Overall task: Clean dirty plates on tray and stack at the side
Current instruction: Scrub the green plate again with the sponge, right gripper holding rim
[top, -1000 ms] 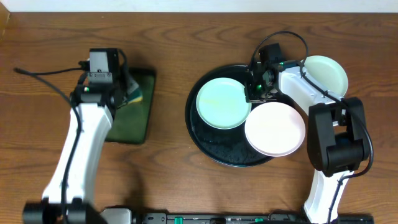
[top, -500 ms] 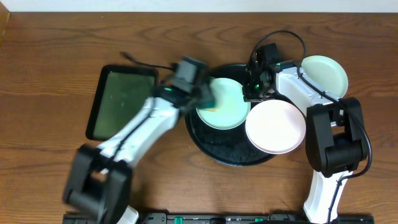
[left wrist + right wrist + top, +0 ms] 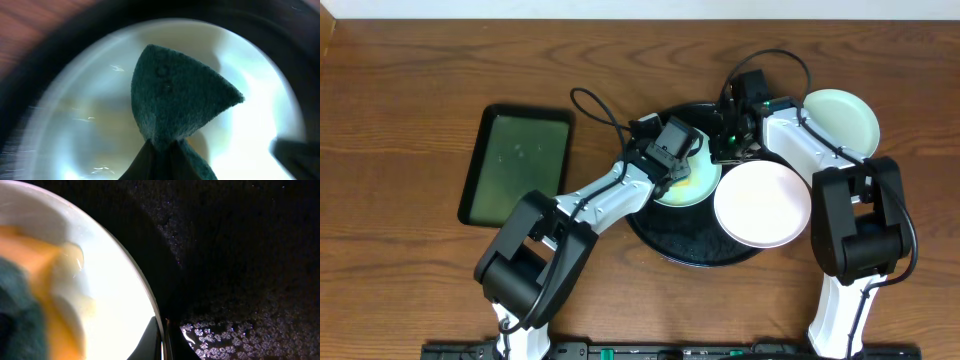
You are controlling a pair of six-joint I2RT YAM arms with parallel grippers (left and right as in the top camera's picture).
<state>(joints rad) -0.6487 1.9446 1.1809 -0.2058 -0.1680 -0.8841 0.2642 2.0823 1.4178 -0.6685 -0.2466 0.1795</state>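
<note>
The round black tray [image 3: 670, 240] holds a mint plate [image 3: 695, 185] and a white plate [image 3: 763, 205] that overhangs its right rim. My left gripper [image 3: 672, 165] is shut on a green-and-yellow sponge [image 3: 175, 100] pressed onto the mint plate [image 3: 75, 110], which has a yellowish smear. My right gripper [image 3: 725, 150] is shut on that plate's right rim [image 3: 150, 300]; the sponge [image 3: 20, 310] shows at the left of the right wrist view. A second mint plate [image 3: 842, 120] lies on the table to the right of the tray.
A rectangular black-rimmed green tray [image 3: 516, 165] lies on the wooden table at the left. The tray floor [image 3: 240, 255] is speckled with glints. The right arm's base stands at the front right.
My left arm swung from the green tray over to the round tray and brought the sponge down onto the mint plate. The right gripper has kept its hold on the rim.
</note>
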